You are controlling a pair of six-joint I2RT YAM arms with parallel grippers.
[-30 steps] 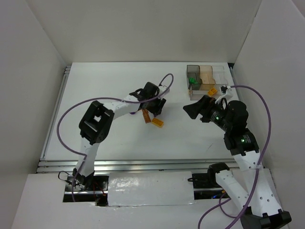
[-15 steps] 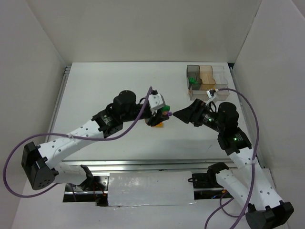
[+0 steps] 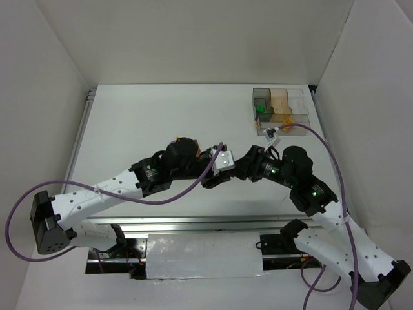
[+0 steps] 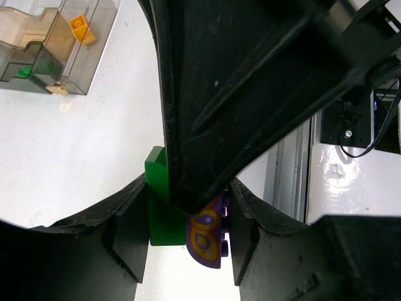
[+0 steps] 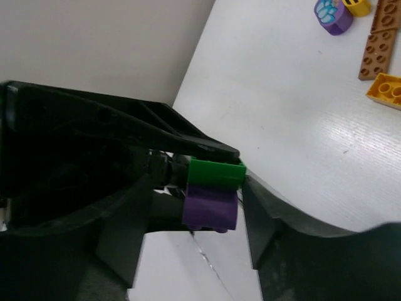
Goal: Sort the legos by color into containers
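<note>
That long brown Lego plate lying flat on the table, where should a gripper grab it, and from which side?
Pinch the brown plate across its narrow width, on the long edges near mid-length, coming straight down. It lies flat, studs up, so only those edges offer a hold; mid-length likely avoids the purple piece and yellow brick near its ends.

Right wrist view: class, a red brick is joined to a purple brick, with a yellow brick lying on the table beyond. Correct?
No: it is a green brick, not red, joined to the purple brick, as the right wrist view shows. The yellow brick does lie on the table beyond.
</note>
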